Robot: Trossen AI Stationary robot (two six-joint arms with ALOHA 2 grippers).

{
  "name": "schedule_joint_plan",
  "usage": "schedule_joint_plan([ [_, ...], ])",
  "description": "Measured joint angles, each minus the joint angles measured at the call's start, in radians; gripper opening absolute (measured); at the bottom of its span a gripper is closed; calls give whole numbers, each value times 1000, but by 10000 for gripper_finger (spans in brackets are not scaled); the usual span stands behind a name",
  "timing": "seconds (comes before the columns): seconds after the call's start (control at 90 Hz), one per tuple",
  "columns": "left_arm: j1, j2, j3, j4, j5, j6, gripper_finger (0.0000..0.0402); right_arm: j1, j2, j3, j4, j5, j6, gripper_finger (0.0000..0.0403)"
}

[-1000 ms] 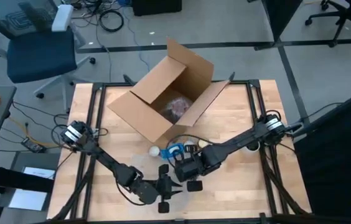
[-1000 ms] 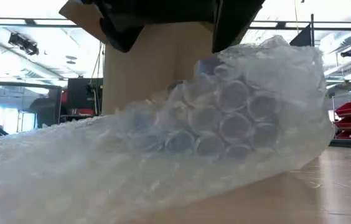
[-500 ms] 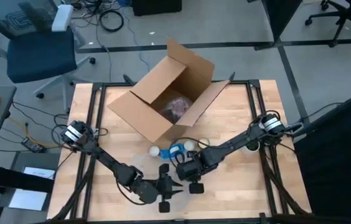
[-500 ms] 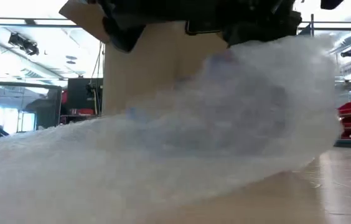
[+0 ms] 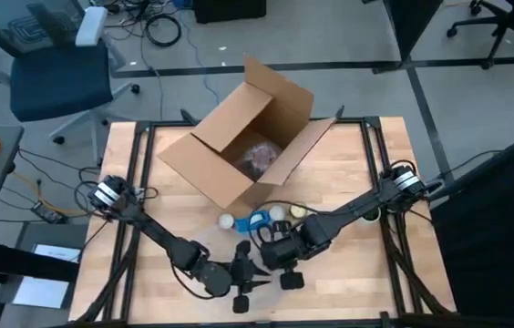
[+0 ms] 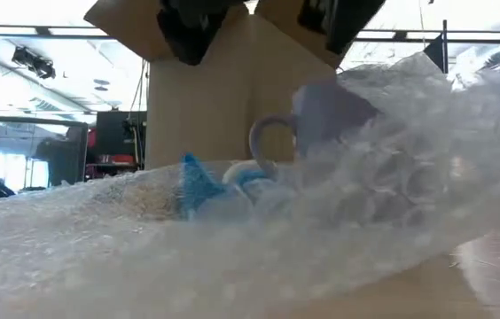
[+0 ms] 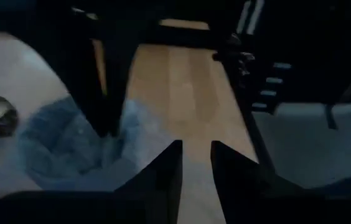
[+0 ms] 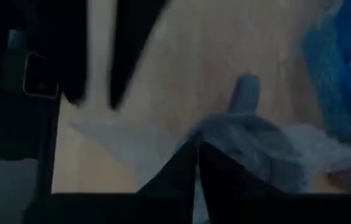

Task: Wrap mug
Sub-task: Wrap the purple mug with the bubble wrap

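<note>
The right gripper [image 5: 286, 265] sits at the table's [image 5: 348, 282] front centre, fingers pinched shut above the bubble wrap [image 6: 259, 239]. The left gripper [image 5: 250, 271], just beside it, shows a narrow gap between its fingers. The mug [image 6: 316, 120] lies on the wrap near the cardboard box [image 5: 239, 146]

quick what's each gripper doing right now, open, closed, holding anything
Left gripper: open, holding nothing.
Right gripper: shut, holding nothing.
</note>
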Motion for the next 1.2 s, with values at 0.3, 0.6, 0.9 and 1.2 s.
schedule_joint_plan([
  [0.3,-82,-150,72,-473,16,-86,69,-32,0,-193,159,-44,30,0],
  [0.6,-83,-98,28,-525,-115,-176,69,-68,3,-241,225,-104,54,0],
  [0.9,-10,0,9,-492,-78,-239,69,-47,3,10,-56,-104,19,0],
  [1.2,47,114,10,-293,-77,-204,69,-50,1,0,-126,-102,57,0],
])
